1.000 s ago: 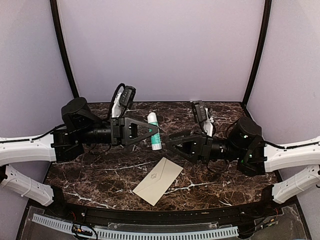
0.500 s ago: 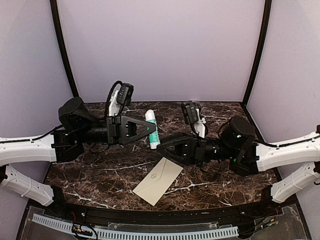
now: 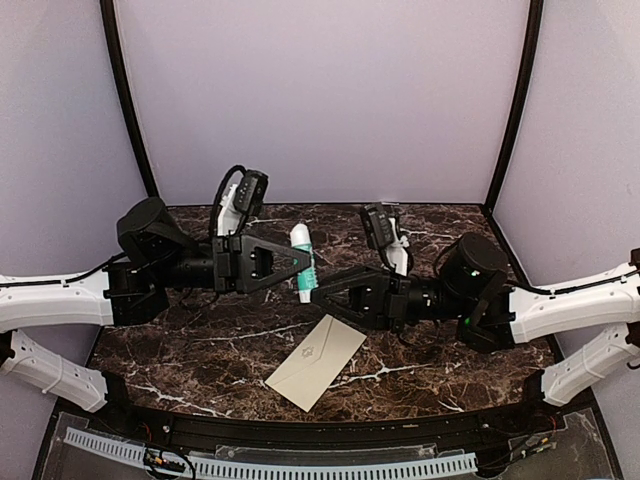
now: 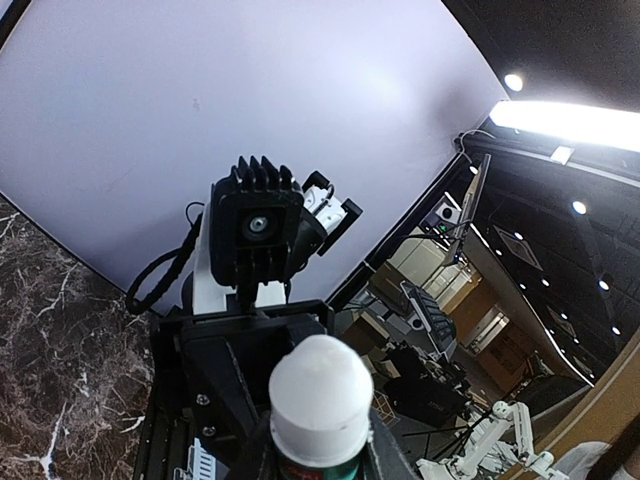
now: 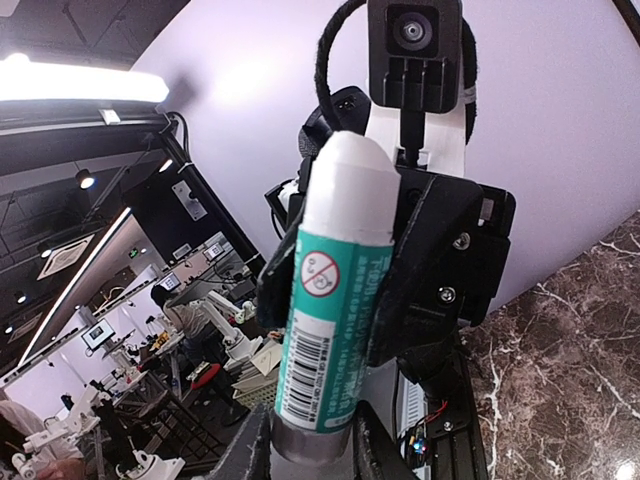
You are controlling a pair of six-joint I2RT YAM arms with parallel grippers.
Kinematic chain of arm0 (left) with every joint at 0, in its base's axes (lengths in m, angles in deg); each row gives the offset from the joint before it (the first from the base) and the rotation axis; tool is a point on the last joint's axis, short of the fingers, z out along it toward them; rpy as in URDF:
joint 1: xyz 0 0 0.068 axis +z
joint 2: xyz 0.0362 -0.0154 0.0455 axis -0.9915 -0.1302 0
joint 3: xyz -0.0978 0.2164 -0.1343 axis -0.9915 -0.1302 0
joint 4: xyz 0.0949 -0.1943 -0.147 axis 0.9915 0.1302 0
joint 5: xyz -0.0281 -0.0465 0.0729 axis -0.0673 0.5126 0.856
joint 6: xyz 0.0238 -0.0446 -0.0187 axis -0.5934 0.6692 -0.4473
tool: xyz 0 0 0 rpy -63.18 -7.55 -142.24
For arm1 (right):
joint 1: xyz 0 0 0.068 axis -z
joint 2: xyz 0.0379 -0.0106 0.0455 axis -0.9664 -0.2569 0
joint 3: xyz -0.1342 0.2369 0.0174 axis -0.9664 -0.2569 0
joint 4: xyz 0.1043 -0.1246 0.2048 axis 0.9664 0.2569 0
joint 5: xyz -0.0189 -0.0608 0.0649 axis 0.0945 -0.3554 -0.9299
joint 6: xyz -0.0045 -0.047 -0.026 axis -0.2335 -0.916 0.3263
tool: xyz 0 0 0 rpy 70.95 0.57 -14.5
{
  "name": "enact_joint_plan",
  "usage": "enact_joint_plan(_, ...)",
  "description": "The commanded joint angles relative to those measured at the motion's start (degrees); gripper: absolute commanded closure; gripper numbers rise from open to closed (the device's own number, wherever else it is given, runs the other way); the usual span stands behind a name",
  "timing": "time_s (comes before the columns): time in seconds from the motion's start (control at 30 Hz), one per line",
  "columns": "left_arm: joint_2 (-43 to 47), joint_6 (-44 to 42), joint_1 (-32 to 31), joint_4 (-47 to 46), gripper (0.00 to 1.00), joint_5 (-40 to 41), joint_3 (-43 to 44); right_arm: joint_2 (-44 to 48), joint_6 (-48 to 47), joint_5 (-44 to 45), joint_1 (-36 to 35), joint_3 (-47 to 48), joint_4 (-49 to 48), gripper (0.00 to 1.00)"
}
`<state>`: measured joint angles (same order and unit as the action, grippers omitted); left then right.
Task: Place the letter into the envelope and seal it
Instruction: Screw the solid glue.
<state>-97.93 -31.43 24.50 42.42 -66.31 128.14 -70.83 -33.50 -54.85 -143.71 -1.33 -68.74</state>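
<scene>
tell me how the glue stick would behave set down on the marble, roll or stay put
The glue stick looks like a smooth round tube, so lying sideways it would probably roll on the table. Stood on end it seems tall and narrow, likely easy to tip.

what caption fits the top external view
left gripper grips a glue stick, right gripper still part open around it, over the marble table, cream envelope nearby

Surface (image 3: pixel 200 350): dark brown marble look with white veins, running from the front edge back to the walls.
Envelope (image 3: pixel 316 362): cream, lying flat on the surface near the front edge, about mid-width, turned diagonally, small emblem facing up.
</scene>
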Motion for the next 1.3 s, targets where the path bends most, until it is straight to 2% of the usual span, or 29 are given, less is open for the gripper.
enact_joint_plan(0.0, 1.93, -0.1, 0.03, -1.89, 1.0, 0.1, -0.98, -0.55, 0.7, -0.54, -0.57, 0.5, -4.22, 0.74)
enact_joint_plan(0.2, 2.14, 0.1, 0.1, -1.78, 1.0, 0.09, -1.59, -2.12, 1.4, -1.65, -0.66, 1.19, -5.1, 0.7)
enact_joint_plan(0.37, 1.97, -0.21, 0.04, -1.62, 1.0, 0.03, -1.07, -3.48, 1.29, -2.52, -0.66, 2.36, -4.74, 0.7)
enact_joint_plan(0.67, 1.51, -0.4, 0.1, -1.38, 1.0, 0.04, -0.93, -2.68, 1.13, -1.25, -0.62, 1.33, -4.74, 0.84)
enact_joint_plan(0.87, 1.21, -2.74, 0.1, 2.24, 1.0, 1.01, -0.33, 0.25, 0.07, 4.17, -0.57, -0.25, -1.29, 0.92)
enact_joint_plan(1.0, 1.15, -5.28, 0.08, 6.93, 1.0, 3.49, 0.1, 2.96, -1.9, 10.53, -0.44, 0.34, 7.44, 0.94)
enact_joint_plan(1.27, -0.47, -11.41, 0.09, 22.81, 1.0, 12.98, 3.5, 3.54, -5.72, 25.69, 0.13, 8.9, 33.64, 0.95)
